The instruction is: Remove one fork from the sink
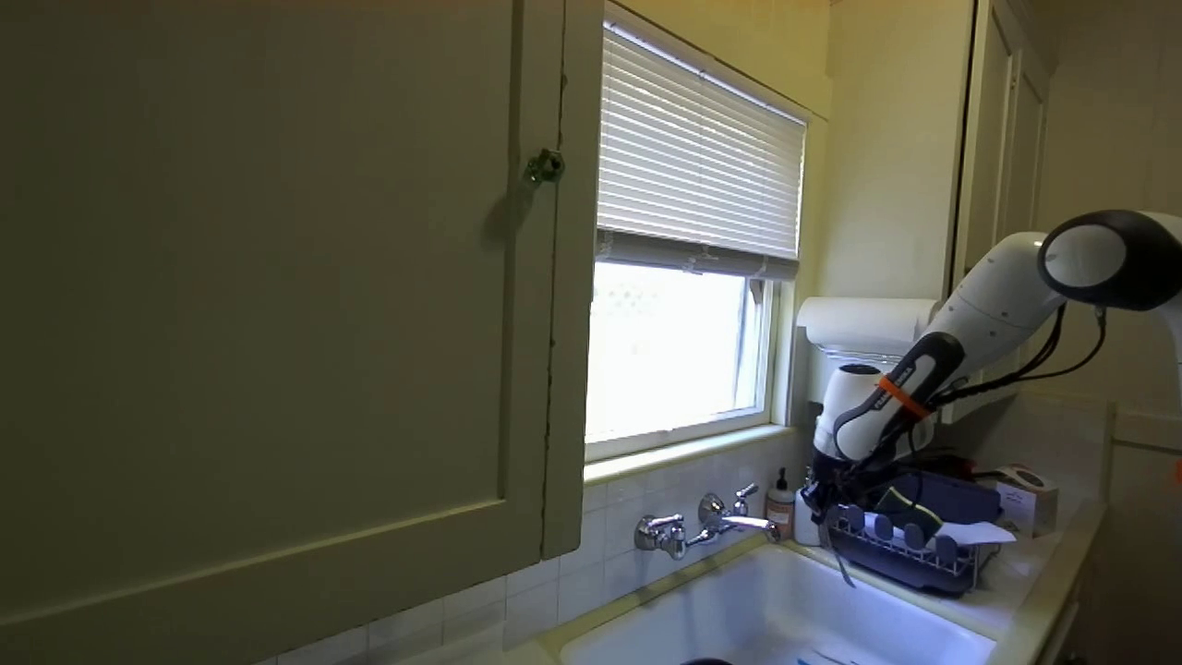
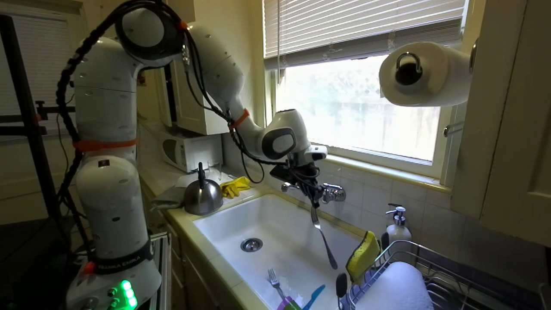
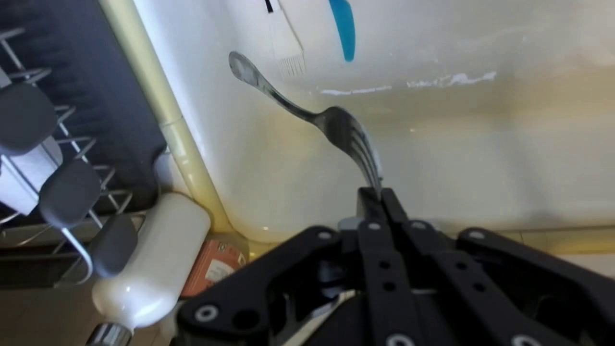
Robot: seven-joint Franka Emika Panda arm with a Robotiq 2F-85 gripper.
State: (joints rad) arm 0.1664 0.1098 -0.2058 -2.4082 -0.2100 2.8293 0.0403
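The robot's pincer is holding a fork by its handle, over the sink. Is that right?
Not quite: the handle hangs free. The wrist view shows the pincer holding the fork by its prongs, over the sink.

A slender silver metal fork (image 3: 336,124) hangs tilted, gripped at its tine tips, with the rounded handle end lowest; it is over the wide, glossy whitish sink (image 2: 288,237), a rectangular basin with rounded corners and pale yellow edging

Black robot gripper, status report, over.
Gripper shut on silver metal fork. Fork tilted over white sink. Dark blue wire-sided dish rack beside sink, possible snag.
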